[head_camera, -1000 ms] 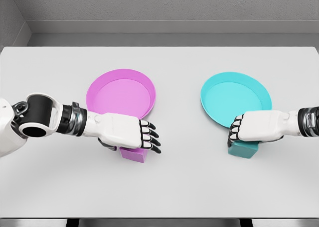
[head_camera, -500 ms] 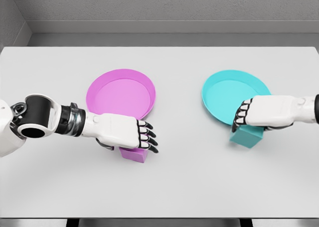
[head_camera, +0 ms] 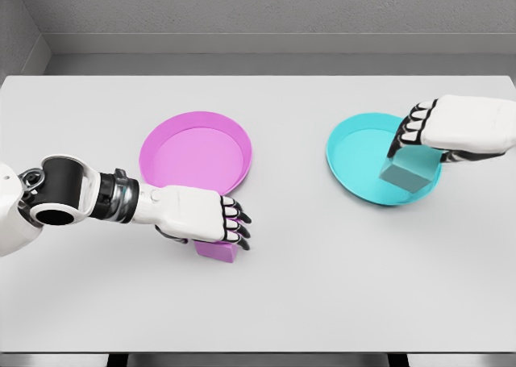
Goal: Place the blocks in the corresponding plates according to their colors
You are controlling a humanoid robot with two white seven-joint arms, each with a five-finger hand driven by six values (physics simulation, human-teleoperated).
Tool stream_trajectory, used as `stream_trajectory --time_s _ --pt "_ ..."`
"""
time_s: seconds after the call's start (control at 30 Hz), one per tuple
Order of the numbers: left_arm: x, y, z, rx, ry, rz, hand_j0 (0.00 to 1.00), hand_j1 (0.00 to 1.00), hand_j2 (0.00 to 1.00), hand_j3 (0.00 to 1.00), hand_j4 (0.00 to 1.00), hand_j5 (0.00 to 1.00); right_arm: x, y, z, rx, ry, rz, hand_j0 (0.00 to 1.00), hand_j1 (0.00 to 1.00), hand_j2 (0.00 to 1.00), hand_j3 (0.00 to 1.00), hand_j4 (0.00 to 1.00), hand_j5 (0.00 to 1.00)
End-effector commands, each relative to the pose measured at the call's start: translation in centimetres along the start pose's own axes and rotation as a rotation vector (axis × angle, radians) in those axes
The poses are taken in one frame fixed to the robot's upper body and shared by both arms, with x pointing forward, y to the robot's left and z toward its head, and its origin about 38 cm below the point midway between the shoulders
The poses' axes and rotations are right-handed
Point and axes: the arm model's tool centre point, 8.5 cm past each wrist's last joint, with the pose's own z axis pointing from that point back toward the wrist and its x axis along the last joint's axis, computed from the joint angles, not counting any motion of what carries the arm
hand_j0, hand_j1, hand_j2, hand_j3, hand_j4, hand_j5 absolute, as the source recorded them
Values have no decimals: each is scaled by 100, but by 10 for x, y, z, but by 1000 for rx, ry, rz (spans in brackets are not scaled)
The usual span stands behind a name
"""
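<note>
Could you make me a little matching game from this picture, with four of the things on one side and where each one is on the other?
Things:
1. teal block
2. pink block
3. pink plate
4. left hand

Places:
A. on the table, under the left hand's fingers
B. empty, on the table left of the teal plate
C. held by the right hand over the teal plate
D. curled over the pink block, in front of the pink plate

Pairs: 1-C, 2-A, 3-B, 4-D
</note>
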Motion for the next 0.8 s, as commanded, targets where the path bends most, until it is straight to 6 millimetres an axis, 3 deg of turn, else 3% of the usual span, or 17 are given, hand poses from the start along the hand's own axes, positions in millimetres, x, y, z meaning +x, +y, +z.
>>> stream_trajectory --time_s 0.0,0.17,0.2,0.23,0.4,0.6,0.77 --pt "0 0 0 -1 1 1 83 83 83 83 83 83 -8 -10 3 -54 17 -16 71 71 71 71 71 71" --pt "2 -4 -2 -6 -3 6 74 74 74 74 74 74 -25 -17 -5 -102 49 -30 72 72 72 72 72 72" --pt "2 -4 -2 -6 -3 6 73 73 73 73 73 73 -28 -19 -8 -108 52 -28 76 76 76 76 76 76" --pt "2 -4 -1 -7 -1 7 70 70 70 70 70 70 -31 -18 -8 -96 72 -13 100 100 100 100 100 100" --pt "2 -4 -1 -7 -1 7 54 54 54 54 54 54 -48 -32 21 -138 171 13 100 100 100 100 100 100" --pt "1 -3 0 -5 1 7 44 44 44 44 44 44 -47 -26 20 -129 166 2 100 100 100 100 100 100" --pt "0 3 4 26 -13 32 44 44 44 44 44 44 -44 -20 15 -118 153 -8 100 100 100 100 100 100"
